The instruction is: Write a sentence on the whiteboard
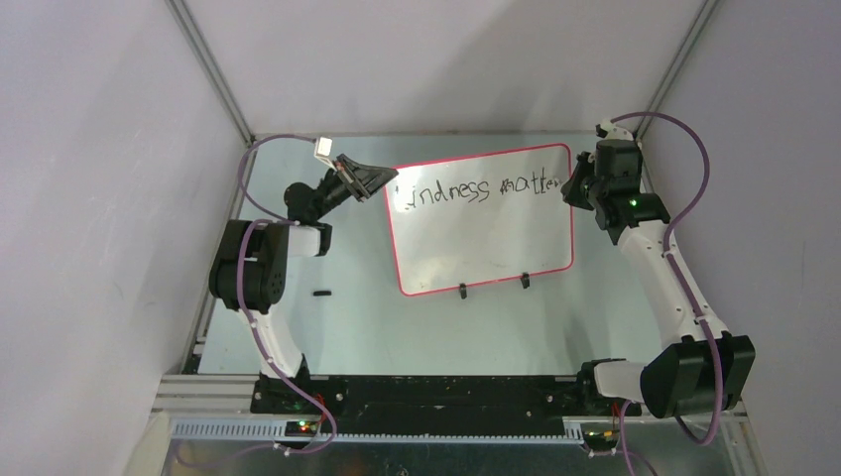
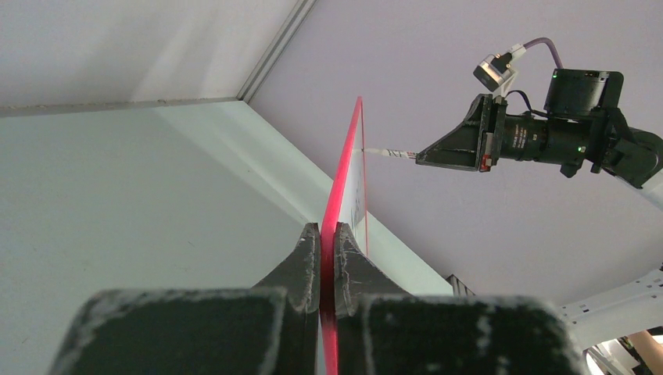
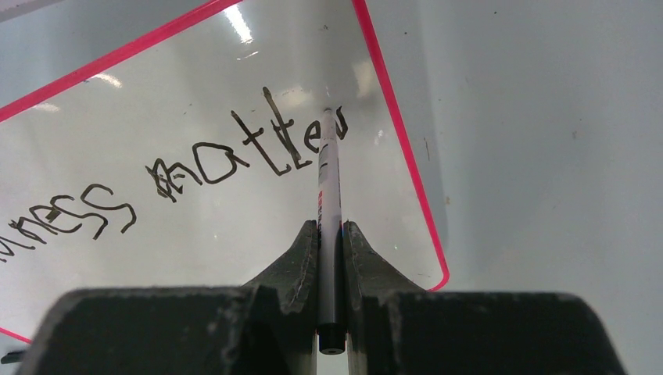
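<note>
The whiteboard (image 1: 481, 243) stands tilted on the table, white with a red-pink rim. Across its top runs the sentence (image 1: 476, 188) in black letters, reading "indness matter" here. My left gripper (image 1: 384, 183) is shut on the board's upper left edge, and its fingers pinch the red rim (image 2: 348, 168) edge-on in the left wrist view (image 2: 328, 230). My right gripper (image 3: 331, 230) is shut on a white marker (image 3: 329, 180). The marker's tip touches the whiteboard (image 3: 195, 86) just after the last letters of the sentence (image 3: 234, 160), near the right rim. Farther right hangs the right gripper (image 1: 573, 186).
Two black clip feet (image 1: 462, 291) (image 1: 526, 282) hold the board's lower edge. A small black cap-like piece (image 1: 320, 294) lies on the table left of the board. Grey enclosure walls stand close behind and beside both arms.
</note>
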